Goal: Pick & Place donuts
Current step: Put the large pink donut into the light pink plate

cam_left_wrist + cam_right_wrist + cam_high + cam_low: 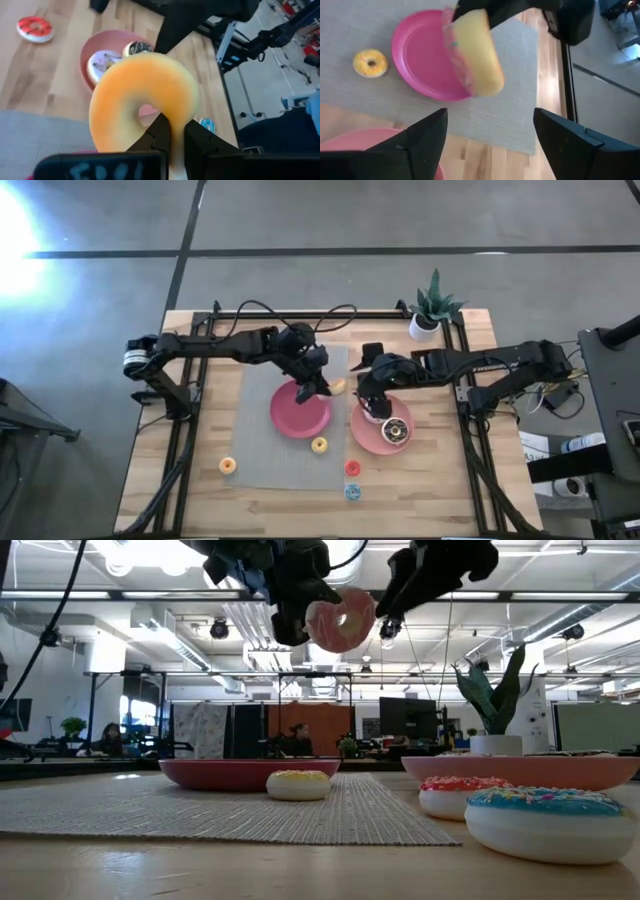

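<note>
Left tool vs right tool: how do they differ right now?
The left tool is shut on the orange-pink donut, pinching its ring through the hole; the right tool is open and empty. The left tool hangs above the pink plate on the gray mat; the right tool sits over the other plate, which holds two donuts. Both are raised off the table.

From overhead, the left gripper (pixel 322 385) mostly covers the orange-pink donut (pixel 338 387), only a sliver peeks out. On the right plate (pixel 365 435), the right gripper (pixel 375 408) partly hides what's probably the sprinkled donut (pixel 378 416). The blue donut (pixel 206 124) is plainly visible near the red one.
</note>
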Motion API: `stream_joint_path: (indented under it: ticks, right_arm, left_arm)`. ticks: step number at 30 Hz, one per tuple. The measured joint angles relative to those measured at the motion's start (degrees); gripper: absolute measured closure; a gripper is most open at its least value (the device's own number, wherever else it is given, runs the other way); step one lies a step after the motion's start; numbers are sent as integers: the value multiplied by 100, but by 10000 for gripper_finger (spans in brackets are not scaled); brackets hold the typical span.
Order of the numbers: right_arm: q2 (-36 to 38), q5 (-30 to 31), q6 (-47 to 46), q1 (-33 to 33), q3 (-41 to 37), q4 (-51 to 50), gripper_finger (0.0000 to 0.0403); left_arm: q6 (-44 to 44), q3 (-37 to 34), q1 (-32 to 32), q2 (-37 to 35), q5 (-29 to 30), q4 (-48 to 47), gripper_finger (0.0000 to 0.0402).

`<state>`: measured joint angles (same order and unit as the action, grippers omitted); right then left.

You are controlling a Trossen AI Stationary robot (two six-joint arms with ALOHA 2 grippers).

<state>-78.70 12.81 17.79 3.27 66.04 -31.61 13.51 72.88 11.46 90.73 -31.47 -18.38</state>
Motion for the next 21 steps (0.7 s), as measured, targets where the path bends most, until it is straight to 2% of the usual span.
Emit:
stream_joint_path:
  ticks: [11, 17, 21]
  right_arm:
    - [-13, -301, 142, 11, 0, 399, 121]
    - [-54, -648, 68, 0, -4, 413, 153]
    - [-164, -660, -88, 4, -4, 375, 182]
  left_arm:
    - [202, 46, 7, 239, -39, 536, 394]
    - [244, 101, 7, 250, -53, 743, 394]
    - [313, 101, -4, 252, -67, 744, 394]
